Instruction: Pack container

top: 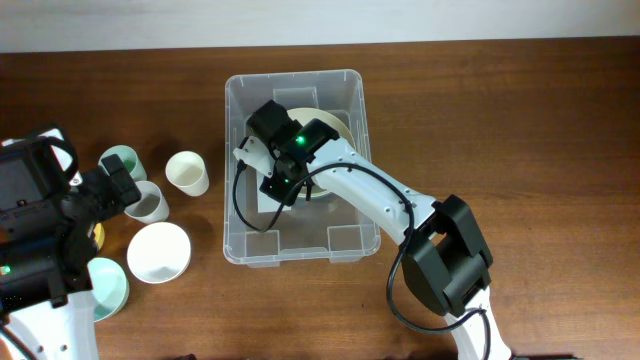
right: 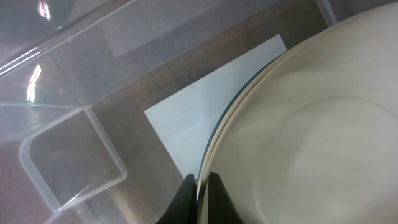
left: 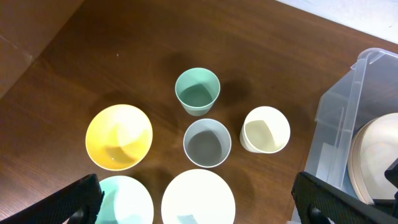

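Note:
The container (top: 232, 150), a large clear plastic bin, stands at the table's middle. It also shows at the right of the left wrist view (left: 339, 124). My right gripper (top: 283, 190) is down inside it, shut on the rim of a cream plate (top: 328, 125). In the right wrist view the fingers (right: 202, 186) pinch the plate's edge (right: 311, 137) above the white label (right: 205, 118) on the base. My left gripper (left: 202, 199) is open and empty, above the cups and bowls left of the bin.
Left of the bin stand a green cup (left: 198, 91), a grey cup (left: 207, 142) and a cream cup (left: 265, 129). Nearer me are a yellow bowl (left: 119, 137), a mint bowl (left: 127, 202) and a white bowl (left: 198, 199). A moulded corner ridge (right: 68, 162) sits beside the label.

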Motion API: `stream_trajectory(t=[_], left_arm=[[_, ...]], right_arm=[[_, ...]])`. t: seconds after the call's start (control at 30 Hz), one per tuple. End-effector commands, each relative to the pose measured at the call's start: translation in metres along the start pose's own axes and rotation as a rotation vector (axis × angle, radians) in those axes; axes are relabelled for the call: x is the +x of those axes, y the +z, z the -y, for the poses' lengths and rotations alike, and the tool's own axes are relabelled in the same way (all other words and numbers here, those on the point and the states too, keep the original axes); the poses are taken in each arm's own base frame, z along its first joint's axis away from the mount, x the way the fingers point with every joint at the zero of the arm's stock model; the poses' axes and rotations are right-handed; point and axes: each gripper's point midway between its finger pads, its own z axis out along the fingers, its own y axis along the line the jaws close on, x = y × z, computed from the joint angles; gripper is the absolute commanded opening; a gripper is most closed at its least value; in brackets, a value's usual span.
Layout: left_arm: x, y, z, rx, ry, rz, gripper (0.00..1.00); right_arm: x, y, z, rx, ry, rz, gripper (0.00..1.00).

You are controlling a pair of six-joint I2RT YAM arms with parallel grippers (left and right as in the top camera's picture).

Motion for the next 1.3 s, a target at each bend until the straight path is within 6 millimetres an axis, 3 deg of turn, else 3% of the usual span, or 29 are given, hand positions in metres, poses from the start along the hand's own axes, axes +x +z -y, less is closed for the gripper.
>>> stream_trajectory(t=[0.0, 0.47, 0.6, 0.8, 0.9, 0.97, 1.0, 1.03, 1.07, 1.2, 1.27], left_arm=[[-0.002, -0.001, -0.003, -0.015, 0.012, 0.003, 0.99], [0.002, -0.001, -0.004, -0.017, 0.014, -0.011, 0.99], [0.002, -0.001, -0.004, -0.017, 0.014, -0.011, 0.99], [0.002, -0.001, -0.004, -0.017, 0.014, -0.011, 0.99], [0.002, -0.001, -0.004, -0.017, 0.014, -0.011, 0.99], [0.002, -0.001, -0.004, -0.017, 0.014, -0.011, 0.99], [0.002, -0.001, -0.004, -0.017, 0.014, -0.011, 1.00], [0.002, -0.001, -0.004, -0.016, 0.014, -0.011, 0.99], [0.002, -0.001, -0.004, -0.016, 0.014, -0.011, 0.99], [0.001, -0.001, -0.003, -0.012, 0.014, -0.010, 0.99], [0.000, -0.001, 0.000, 0.006, 0.013, -0.007, 0.99]], right_arm=[[0.002, 0.006, -0.001, -0.014, 0.006, -0.010, 0.04], [0.020, 0.019, -0.005, -0.028, 0.013, -0.062, 0.04], [0.016, 0.013, 0.004, 0.024, 0.010, -0.059, 0.20], [-0.022, -0.038, 0.017, 0.089, -0.001, 0.035, 0.31], [-0.051, -0.099, 0.036, 0.168, 0.067, 0.154, 0.33], [-0.057, -0.142, 0.074, 0.310, 0.264, 0.235, 0.36], [-0.054, -0.160, 0.096, 0.374, 0.371, 0.270, 0.46], [-0.048, -0.177, 0.119, 0.408, 0.482, 0.310, 0.82], [-0.044, -0.182, 0.128, 0.406, 0.519, 0.323, 0.99], [-0.014, -0.196, 0.157, 0.363, 0.581, 0.308, 0.99], [0.021, -0.218, 0.184, 0.391, 0.742, 0.306, 0.99]])
